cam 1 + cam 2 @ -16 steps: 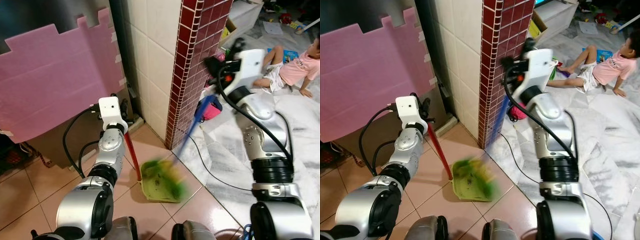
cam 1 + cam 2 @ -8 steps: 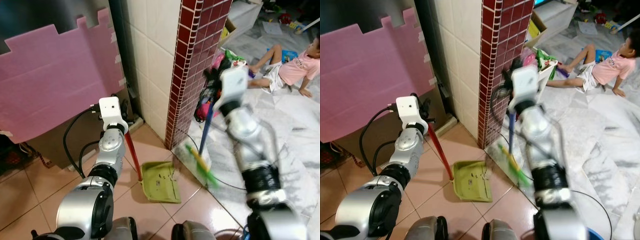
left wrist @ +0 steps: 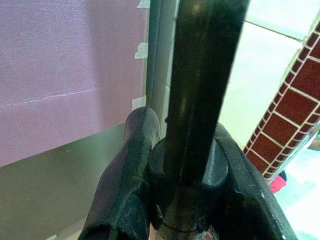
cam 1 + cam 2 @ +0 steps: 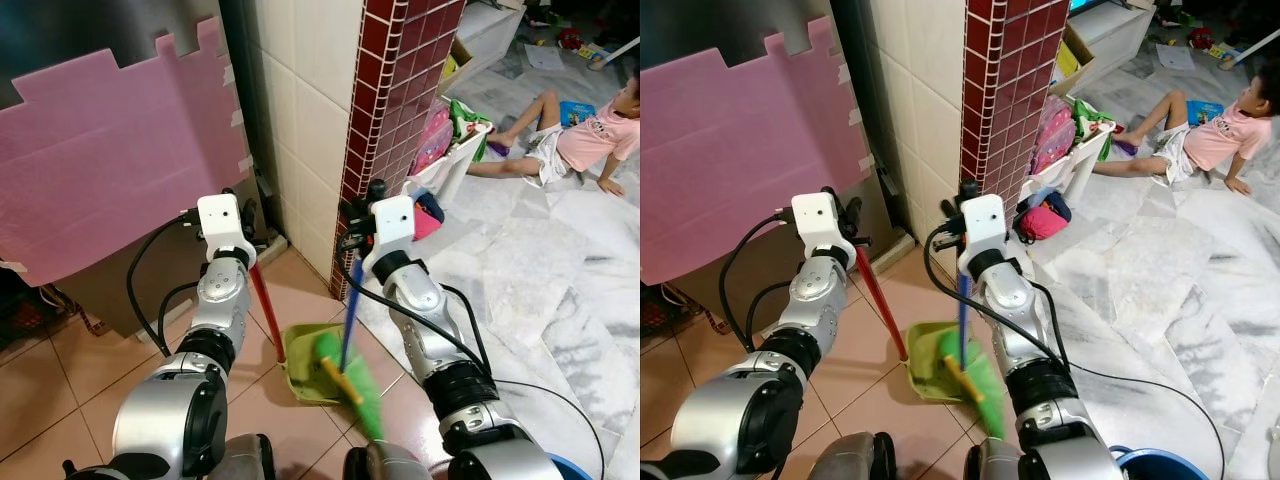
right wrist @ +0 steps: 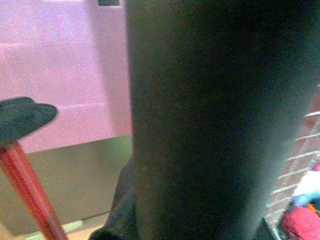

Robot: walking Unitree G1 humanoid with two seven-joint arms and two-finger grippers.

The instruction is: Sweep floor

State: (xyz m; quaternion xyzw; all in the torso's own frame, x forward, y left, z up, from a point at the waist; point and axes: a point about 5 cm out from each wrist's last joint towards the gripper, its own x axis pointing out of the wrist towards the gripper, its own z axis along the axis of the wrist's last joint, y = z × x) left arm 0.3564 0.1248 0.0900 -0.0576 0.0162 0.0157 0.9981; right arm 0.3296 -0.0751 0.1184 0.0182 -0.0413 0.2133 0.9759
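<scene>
- A red-brick tiled pillar [image 4: 385, 120] stood just behind the work spot, joined to a white tiled wall [image 4: 300, 110]; it hemmed in the far side of the green dustpan [image 4: 305, 362].
- A pink foam sheet [image 4: 110, 160] was taped to a grey metal panel on the robot's left, over terracotta floor tiles [image 4: 60, 370].
- Beyond the pillar, on the marble floor [image 4: 540, 290], lay a pink bag [image 4: 1040, 218] beside a white stool [image 4: 1070, 165], and a child in a pink shirt [image 4: 590, 125] sat well apart from the robot.
- A black cable [image 4: 1120, 375] trailed across the marble by the right arm.
- The left gripper [image 3: 185, 170] had its fingers clamped on the top of the dustpan's red handle [image 4: 263, 305], which rose tilted from the pan on the terracotta tiles.
- The right gripper [image 4: 357, 222] was closed around the broom's blue stick [image 4: 347, 320], close in front of the pillar (its wrist view was mostly the dark stick, too near to read).
- The green broom head [image 4: 350, 385] lay at the dustpan's near right edge, overlapping its rim.
- Against half a second earlier, the right arm had swung in from the marble side towards the robot's left, and the broom head had travelled from the marble across to the dustpan; the left arm and dustpan had stayed put.
</scene>
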